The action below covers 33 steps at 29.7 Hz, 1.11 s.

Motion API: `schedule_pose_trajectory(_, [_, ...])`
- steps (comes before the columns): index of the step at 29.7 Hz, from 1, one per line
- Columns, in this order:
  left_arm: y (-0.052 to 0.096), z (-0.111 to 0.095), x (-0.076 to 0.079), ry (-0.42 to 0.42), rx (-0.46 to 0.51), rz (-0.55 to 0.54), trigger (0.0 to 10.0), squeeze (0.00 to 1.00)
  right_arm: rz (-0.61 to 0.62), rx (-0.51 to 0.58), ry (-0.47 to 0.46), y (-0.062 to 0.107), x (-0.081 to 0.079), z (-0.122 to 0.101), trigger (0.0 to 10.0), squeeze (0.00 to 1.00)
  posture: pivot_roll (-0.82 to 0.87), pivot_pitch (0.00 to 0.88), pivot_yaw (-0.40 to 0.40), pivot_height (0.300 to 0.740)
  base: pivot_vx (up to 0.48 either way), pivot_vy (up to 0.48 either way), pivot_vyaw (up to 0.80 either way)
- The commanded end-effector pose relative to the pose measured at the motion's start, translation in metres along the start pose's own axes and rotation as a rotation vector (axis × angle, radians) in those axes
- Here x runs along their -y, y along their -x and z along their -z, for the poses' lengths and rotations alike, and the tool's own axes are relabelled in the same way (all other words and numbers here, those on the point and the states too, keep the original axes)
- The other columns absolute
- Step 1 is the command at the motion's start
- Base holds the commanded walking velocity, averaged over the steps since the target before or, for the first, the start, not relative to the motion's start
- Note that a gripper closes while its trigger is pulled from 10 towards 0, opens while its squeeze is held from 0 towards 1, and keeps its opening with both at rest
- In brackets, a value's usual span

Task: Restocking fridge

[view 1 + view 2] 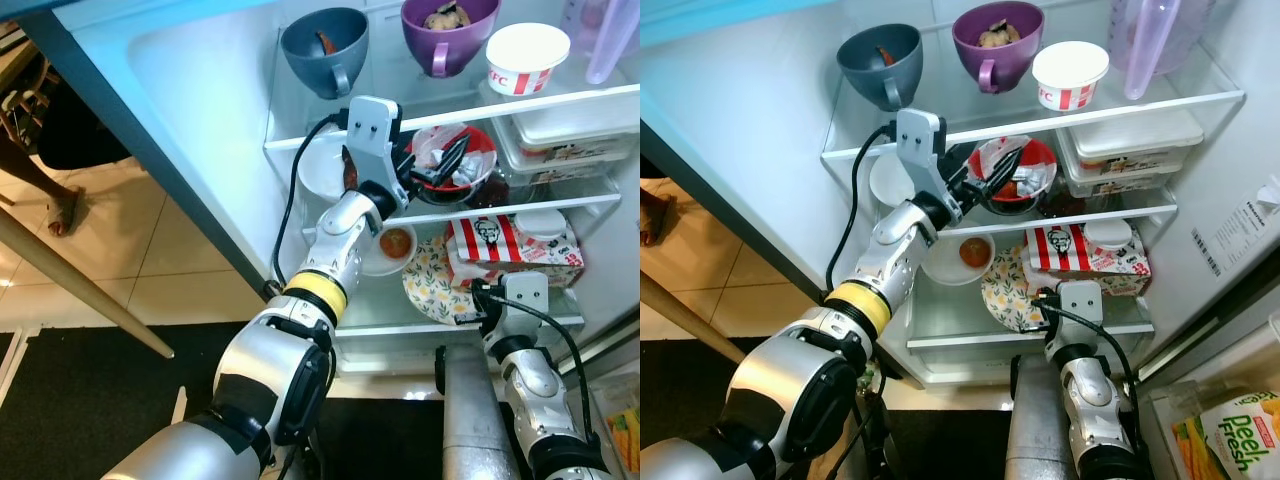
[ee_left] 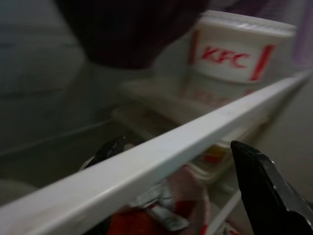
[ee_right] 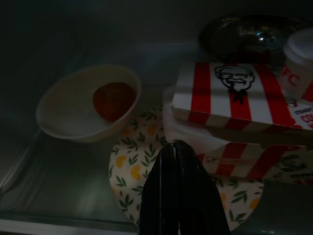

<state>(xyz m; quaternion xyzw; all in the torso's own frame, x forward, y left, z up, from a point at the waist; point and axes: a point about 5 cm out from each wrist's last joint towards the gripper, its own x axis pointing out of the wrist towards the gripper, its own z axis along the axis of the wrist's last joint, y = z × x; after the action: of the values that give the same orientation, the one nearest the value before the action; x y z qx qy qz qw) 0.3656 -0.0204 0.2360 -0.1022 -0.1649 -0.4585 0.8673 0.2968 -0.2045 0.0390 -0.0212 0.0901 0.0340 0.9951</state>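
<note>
Your red bowl (image 1: 455, 160) of wrappers sits on the middle fridge shelf (image 1: 540, 205), probably just set there; being round, it has no real long axis and faces up. Your left gripper (image 1: 443, 163) hangs spread above it, gripping nothing. Your right gripper (image 3: 177, 147) is pinched shut, empty, over the patterned plate (image 3: 128, 171).

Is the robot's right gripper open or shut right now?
Shut. In the right wrist view the right gripper has its two black fingers pressed together, empty, over the leaf-patterned plate.
</note>
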Motion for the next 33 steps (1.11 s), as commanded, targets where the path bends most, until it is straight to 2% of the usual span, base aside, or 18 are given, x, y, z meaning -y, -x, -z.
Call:
schedule_pose_trajectory(1, [-0.009, 0.026, 0.050, 0.097, -0.010, 0.139, 10.0, 0.00, -0.016, -0.016, -0.018, -0.001, -0.005, 0.003, 10.0, 0.00, -0.18, 0.234, 0.209, 0.540, 0.000, 0.000, 0.00])
schedule_pose_trajectory(4, [0.008, 0.043, 0.057, 0.081, -0.041, 0.186, 10.0, 0.00, -0.023, -0.013, -0.021, -0.003, -0.006, 0.000, 10.0, 0.00, -0.18, 0.226, 0.207, 0.540, 0.000, 0.000, 0.00])
schedule_pose_trajectory(7, [0.024, 0.052, 0.056, 0.098, -0.061, 0.196, 10.0, 0.00, -0.028, -0.011, -0.022, -0.006, -0.006, -0.003, 10.0, 0.00, -0.17, 0.216, 0.206, 0.540, 0.000, 0.000, 0.00])
schedule_pose_trajectory(10, [0.030, 0.055, 0.055, 0.108, -0.070, 0.195, 10.0, 0.00, -0.029, -0.010, -0.022, -0.007, -0.006, -0.003, 10.0, 0.00, -0.17, 0.214, 0.205, 0.540, 0.000, 0.000, 0.00])
schedule_pose_trajectory(12, [0.049, 0.068, 0.054, 0.125, -0.114, 0.186, 10.0, 0.00, -0.033, -0.012, -0.023, -0.008, -0.006, -0.004, 10.0, 0.00, -0.17, 0.205, 0.201, 0.540, 0.000, 0.000, 0.00])
schedule_pose_trajectory(13, [0.049, 0.068, 0.054, 0.125, -0.114, 0.186, 10.0, 0.00, -0.033, -0.012, -0.023, -0.008, -0.006, -0.004, 10.0, 0.00, -0.17, 0.205, 0.201, 0.540, 0.000, 0.000, 0.00])
schedule_pose_trajectory(16, [0.074, 0.086, 0.055, 0.121, -0.188, 0.180, 10.0, 0.00, -0.035, -0.015, -0.022, -0.009, -0.004, -0.005, 10.0, 0.00, -0.16, 0.199, 0.195, 0.540, 0.000, 0.000, 0.00])
schedule_pose_trajectory(19, [0.082, 0.091, 0.056, 0.109, -0.208, 0.179, 10.0, 0.00, -0.036, -0.015, -0.021, -0.010, -0.004, -0.006, 10.0, 0.00, -0.16, 0.198, 0.195, 0.540, 0.000, 0.000, 0.00])
schedule_pose_trajectory(20, [0.091, 0.095, 0.059, 0.103, -0.225, 0.170, 10.0, 0.00, -0.038, -0.015, -0.021, -0.011, -0.004, -0.007, 10.0, 0.00, -0.15, 0.195, 0.189, 0.540, 0.000, 0.000, 0.00])
schedule_pose_trajectory(23, [0.091, 0.095, 0.059, 0.103, -0.225, 0.170, 10.0, 0.00, -0.038, -0.015, -0.021, -0.011, -0.004, -0.007, 10.0, 0.00, -0.15, 0.195, 0.189, 0.540, 0.000, 0.000, 0.00])
schedule_pose_trajectory(27, [0.103, 0.096, 0.062, 0.106, -0.233, 0.137, 10.0, 0.00, -0.046, -0.021, -0.022, -0.012, -0.004, -0.007, 10.0, 0.00, -0.15, 0.177, 0.181, 0.540, 0.000, 0.000, 0.00])
schedule_pose_trajectory(29, [0.103, 0.096, 0.062, 0.106, -0.233, 0.137, 10.0, 0.00, -0.046, -0.021, -0.022, -0.012, -0.004, -0.007, 10.0, 0.00, -0.15, 0.177, 0.181, 0.540, 0.000, 0.000, 0.00])
schedule_pose_trajectory(30, [0.111, 0.099, 0.062, 0.099, -0.246, 0.124, 10.0, 0.00, -0.047, -0.027, -0.020, -0.013, -0.003, -0.006, 10.0, 0.00, -0.15, 0.167, 0.177, 0.540, 0.000, 0.000, 0.00])
schedule_pose_trajectory(31, [0.111, 0.099, 0.062, 0.099, -0.246, 0.124, 10.0, 0.00, -0.047, -0.027, -0.020, -0.013, -0.003, -0.006, 10.0, 0.00, -0.15, 0.167, 0.177, 0.540, 0.000, 0.000, 0.00])
schedule_pose_trajectory(32, [0.123, 0.102, 0.061, 0.111, -0.265, 0.102, 10.0, 0.00, -0.042, -0.037, -0.020, -0.013, -0.001, -0.005, 10.0, 0.00, -0.14, 0.158, 0.173, 0.540, 0.000, 0.000, 0.00])
schedule_pose_trajectory(33, [0.123, 0.102, 0.061, 0.111, -0.265, 0.102, 10.0, 0.00, -0.042, -0.037, -0.020, -0.013, -0.001, -0.005, 10.0, 0.00, -0.14, 0.158, 0.173, 0.540, 0.000, 0.000, 0.00])
